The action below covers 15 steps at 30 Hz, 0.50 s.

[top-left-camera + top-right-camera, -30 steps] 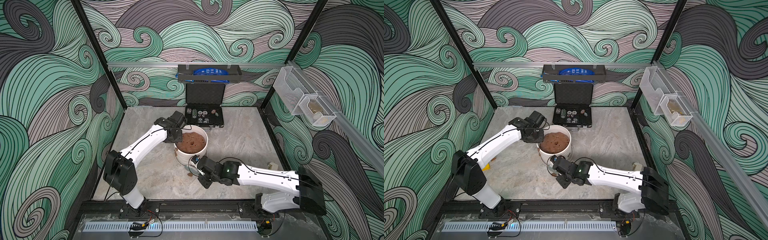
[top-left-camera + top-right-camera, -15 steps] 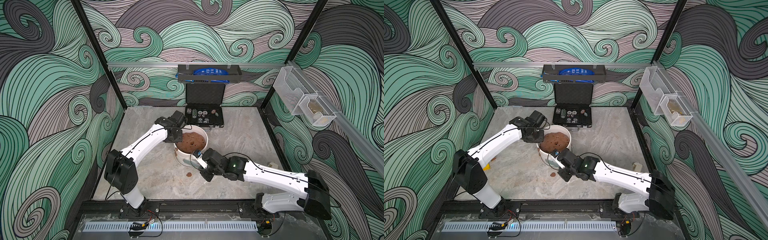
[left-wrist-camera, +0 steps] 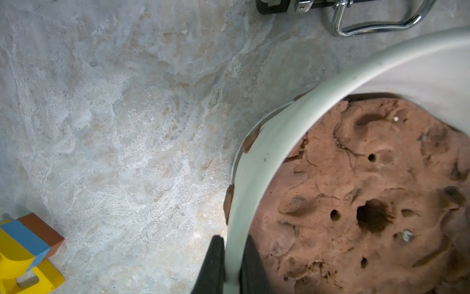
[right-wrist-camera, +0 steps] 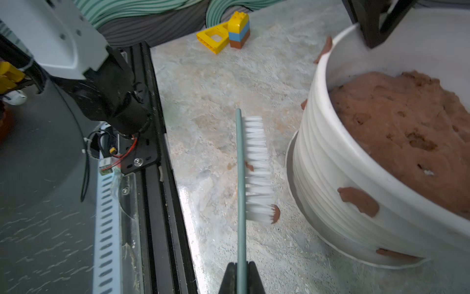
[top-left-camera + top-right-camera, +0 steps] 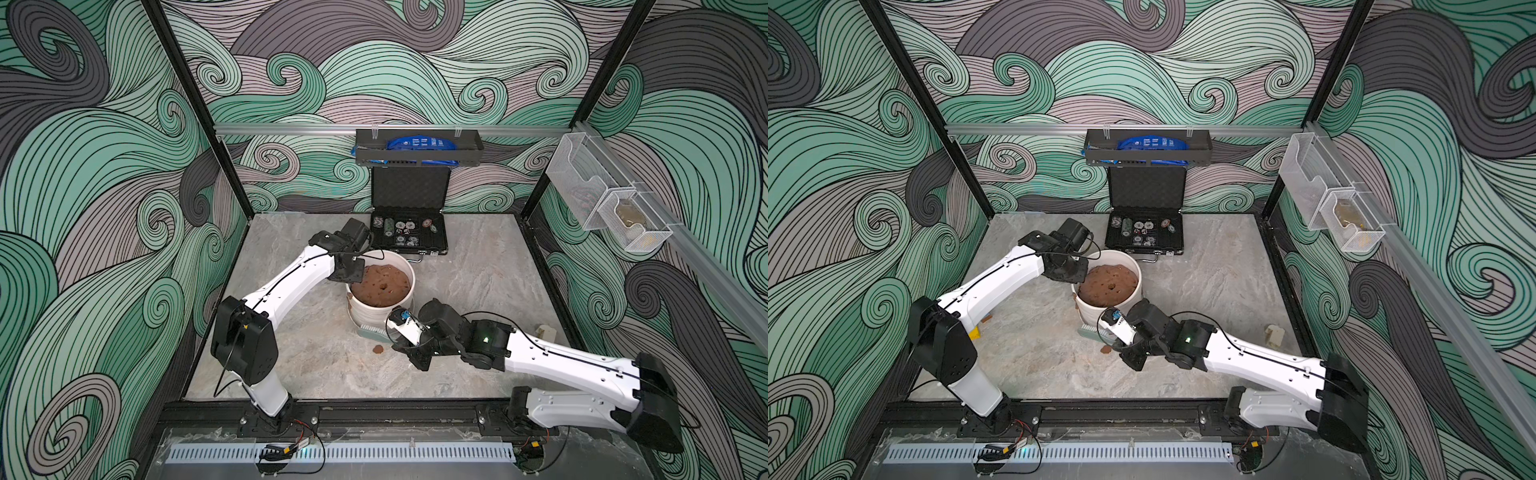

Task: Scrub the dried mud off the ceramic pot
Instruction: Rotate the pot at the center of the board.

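Right pincer (image 4: pixel 240 267) grips a green-backed white-bristled brush (image 4: pixel 256 168) just beside the white ribbed ceramic pot (image 4: pixel 330 173) on the counter (image 4: pixel 216 89). Reddish-brown dried mud patches (image 4: pixel 358 201) dot its wall. Left pincer (image 3: pixel 232 254) clamps its rim (image 3: pixel 267 142). Hard strokes might twist the brush loose.

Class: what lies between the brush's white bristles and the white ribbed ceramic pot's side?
Right wrist view: a gap of bare grey marble tabletop, with one small reddish-brown mud chip beside the white bristles' tips, short of the white ribbed ceramic pot.
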Available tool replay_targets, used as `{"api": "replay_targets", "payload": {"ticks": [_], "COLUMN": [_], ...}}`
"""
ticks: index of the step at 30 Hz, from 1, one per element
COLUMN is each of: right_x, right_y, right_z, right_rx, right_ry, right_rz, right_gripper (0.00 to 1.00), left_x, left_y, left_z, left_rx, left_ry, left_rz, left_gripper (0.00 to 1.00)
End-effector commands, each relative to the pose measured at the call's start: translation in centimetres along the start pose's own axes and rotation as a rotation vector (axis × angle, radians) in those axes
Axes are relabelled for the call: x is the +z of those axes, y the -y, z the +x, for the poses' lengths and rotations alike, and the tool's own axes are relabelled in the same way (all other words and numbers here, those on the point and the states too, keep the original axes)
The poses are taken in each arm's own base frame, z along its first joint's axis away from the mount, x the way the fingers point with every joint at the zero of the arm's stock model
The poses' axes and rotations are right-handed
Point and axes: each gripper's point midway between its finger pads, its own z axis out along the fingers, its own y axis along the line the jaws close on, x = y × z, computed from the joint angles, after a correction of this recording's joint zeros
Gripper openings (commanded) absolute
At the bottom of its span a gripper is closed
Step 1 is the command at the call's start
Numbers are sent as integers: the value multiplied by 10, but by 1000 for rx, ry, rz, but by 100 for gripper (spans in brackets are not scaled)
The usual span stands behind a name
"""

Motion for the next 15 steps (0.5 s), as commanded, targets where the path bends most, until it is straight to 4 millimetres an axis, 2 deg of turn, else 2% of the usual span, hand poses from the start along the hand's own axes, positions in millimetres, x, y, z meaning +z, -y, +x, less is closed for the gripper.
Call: {"api": "replay_targets", "payload": {"ticks": [1, 8, 15], "right_x": [-13, -21, -24], "right_y": [-18, -15, -12], "right_z": [-18, -16, -14], "right_rx": [-64, -82, -76], "right_ry": [87, 86, 89], "right_rz": [-87, -70, -55], "right_gripper": [0, 0, 0], "left_x": [-9, -4, -7], "left_y": [12, 19, 21], "left_z": [-22, -31, -37], "left_rx": [182, 314, 359], "left_ry": [57, 57, 68], "left_rz": [79, 116, 163], "left_gripper": [6, 6, 6]}}
